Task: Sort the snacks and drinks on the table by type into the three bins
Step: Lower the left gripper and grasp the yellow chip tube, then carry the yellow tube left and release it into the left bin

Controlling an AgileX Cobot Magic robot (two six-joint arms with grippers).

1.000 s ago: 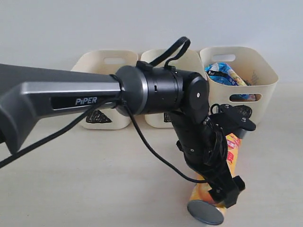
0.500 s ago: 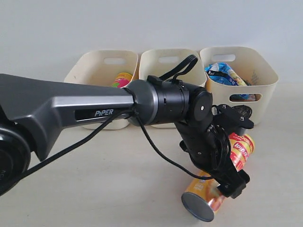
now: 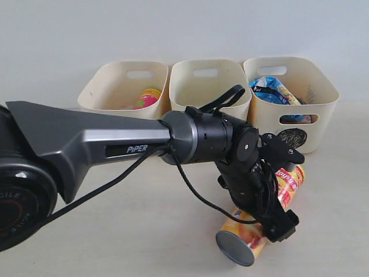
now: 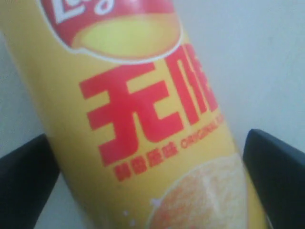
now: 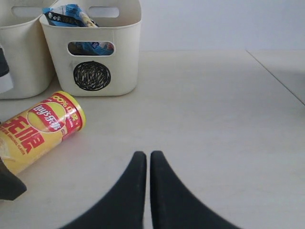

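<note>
A yellow chip tube [image 3: 253, 231] lies tilted on the pale table [image 3: 144, 245], its grey lid end toward the camera. My left gripper [image 3: 285, 193] reaches across and is closing on it. In the left wrist view the yellow tube [image 4: 143, 119] fills the frame, with a black finger [image 4: 24, 183] at each side. The right wrist view also shows this tube [image 5: 40, 131]. My right gripper [image 5: 148, 157] hovers over bare table [image 5: 214, 119], shut and holding nothing. Three cream bins stand at the back: left [image 3: 106, 86], middle [image 3: 207, 86], right [image 3: 323, 95].
A pink chip tube [image 3: 149, 97] stands in the left bin. Blue-white packets [image 3: 274, 89] fill the right bin, which bears a black circle [image 5: 92, 75]. The left arm [image 3: 86, 150] hides the other bins' marks. A table seam [image 5: 276, 76] runs at one side.
The left arm has dropped lower, uncovering the left bin and its pink tube. The yellow tube has swung with the gripper, its lid end shifting left.
</note>
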